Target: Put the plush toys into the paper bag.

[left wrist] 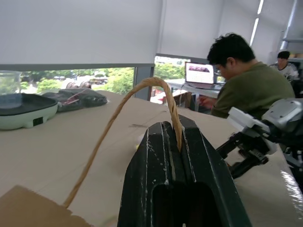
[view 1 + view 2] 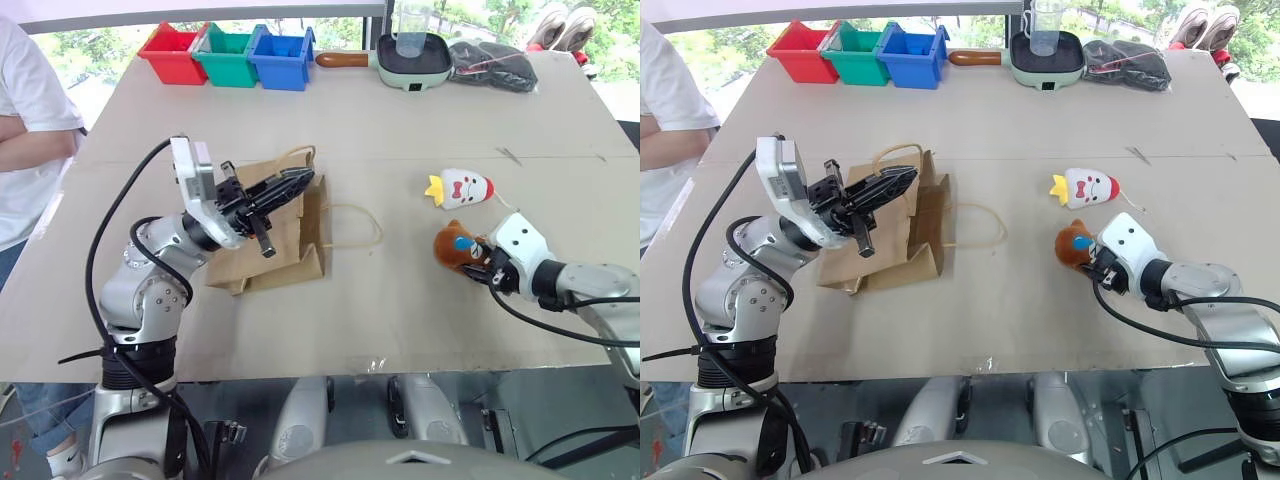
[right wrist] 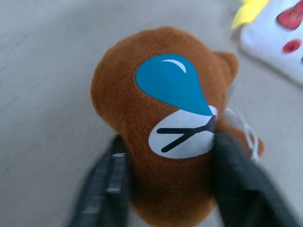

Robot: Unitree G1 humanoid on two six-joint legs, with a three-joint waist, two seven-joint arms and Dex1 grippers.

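Note:
The brown paper bag [image 2: 270,240] lies flat on the table, left of centre. My left gripper [image 2: 300,180] is shut on one of its tan cord handles [image 1: 142,87] and holds that loop up above the bag. The other handle [image 2: 355,225] rests on the table. The brown bear plush toy [image 2: 455,247] with a blue tear sits on the table at the right. My right gripper [image 2: 478,262] is closed on it, one black finger [image 3: 113,179] pressed against each side. The white chicken plush toy [image 2: 462,187] lies just beyond the bear, untouched.
Red [image 2: 172,54], green [image 2: 228,57] and blue [image 2: 282,58] bins stand at the table's far left edge. An electric pan [image 2: 412,60] and a black bundle [image 2: 492,62] sit at the far right. A person [image 2: 25,130] stands by the left edge.

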